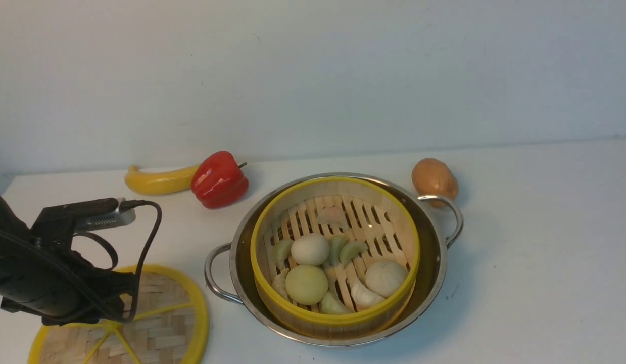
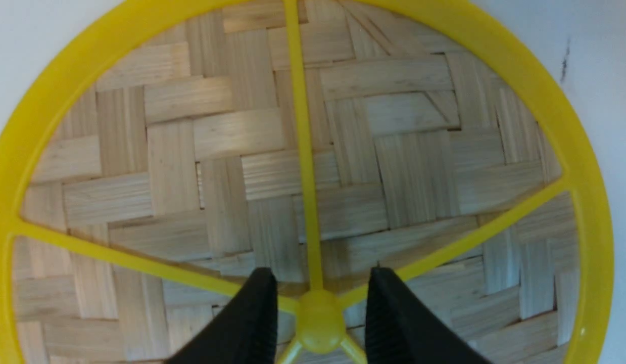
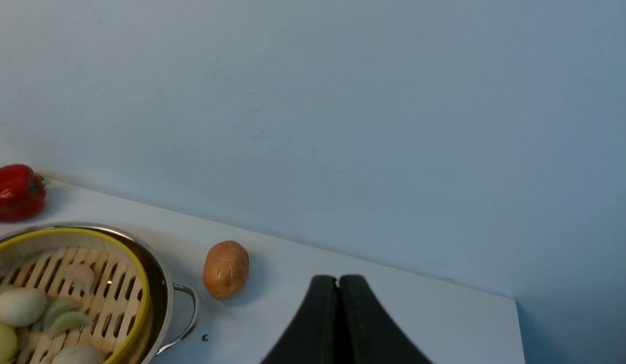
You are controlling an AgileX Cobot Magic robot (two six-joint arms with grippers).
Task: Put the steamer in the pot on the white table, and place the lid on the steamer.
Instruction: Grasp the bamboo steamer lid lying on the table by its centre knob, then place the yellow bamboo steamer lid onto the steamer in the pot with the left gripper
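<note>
As left tool (image 2: pixel 321 275) gapes above lid (image 2: pixel 232 131), hub (image 2: pixel 320 321) lies between fingers (image 2: pixel 252 313).

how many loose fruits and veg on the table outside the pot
3: banana at the back left, red pepper beside it, potato behind the right handle of the pot. The left arm may hide more.

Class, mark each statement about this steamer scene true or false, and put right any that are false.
1. The steamer sits inside the pot. True.
2. The lid covers the steamer. False: it lies on the white table, below the left gripper.
3. The right gripper is open. False: its jaws are shut with nothing between them.
4. The left gripper is open, with its jaws on either side of the lid's hub. True.
</note>
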